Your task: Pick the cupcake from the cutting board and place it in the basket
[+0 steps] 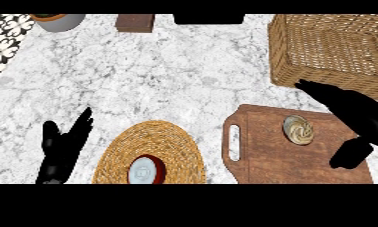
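The cupcake (298, 129) sits on the brown cutting board (295, 166), near its top edge, and nothing holds it. So the job is only just starting. The right hand (351, 108) hangs over the right side of the board, just beside the cupcake. Its fingers (321, 91) are spread out and its thumb (351, 155) sticks out lower down, so the hand is open. The cupcake is just to the left of the gap between them, and the hand does not look like it touches the cupcake yet. The basket (325, 46) stands on the worktop (170, 71) just behind the board, and I cannot see well into it. The left hand (63, 146) rests open at the lower left, fingers up, next to a round woven mat (170, 143) with a small red bowl (146, 170) on it. What is left, I think: close the hand round the cupcake, lift it, carry it the short way to the basket and let go inside
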Robot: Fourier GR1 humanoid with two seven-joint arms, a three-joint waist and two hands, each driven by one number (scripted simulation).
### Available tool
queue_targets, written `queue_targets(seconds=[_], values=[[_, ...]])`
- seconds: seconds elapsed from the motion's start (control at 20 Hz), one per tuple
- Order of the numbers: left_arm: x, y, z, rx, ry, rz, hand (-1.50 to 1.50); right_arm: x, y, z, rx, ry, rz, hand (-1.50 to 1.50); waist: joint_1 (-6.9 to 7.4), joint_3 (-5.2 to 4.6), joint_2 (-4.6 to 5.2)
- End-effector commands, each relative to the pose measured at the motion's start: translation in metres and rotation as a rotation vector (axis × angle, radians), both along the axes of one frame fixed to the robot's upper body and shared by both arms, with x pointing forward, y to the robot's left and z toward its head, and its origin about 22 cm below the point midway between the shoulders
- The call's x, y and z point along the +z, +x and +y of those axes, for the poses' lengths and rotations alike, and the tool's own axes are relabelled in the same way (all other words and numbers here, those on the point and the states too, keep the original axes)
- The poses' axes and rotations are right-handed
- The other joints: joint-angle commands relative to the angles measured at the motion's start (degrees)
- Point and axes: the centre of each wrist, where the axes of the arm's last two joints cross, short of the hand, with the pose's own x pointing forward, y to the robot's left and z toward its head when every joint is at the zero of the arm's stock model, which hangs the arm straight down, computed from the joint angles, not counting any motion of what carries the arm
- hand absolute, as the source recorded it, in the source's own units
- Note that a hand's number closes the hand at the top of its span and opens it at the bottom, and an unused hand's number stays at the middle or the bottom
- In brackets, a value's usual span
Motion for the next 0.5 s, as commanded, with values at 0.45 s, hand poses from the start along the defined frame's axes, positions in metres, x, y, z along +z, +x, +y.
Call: queue_targets(seconds=[0.45], values=[[-0.027, -0.024, -0.019, 0.0, -0.009, 0.069, 0.0, -0.036, 0.018, 0.009, 0.003, 0.003, 0.001, -1.5, 0.29, -0.41, 0.34]])
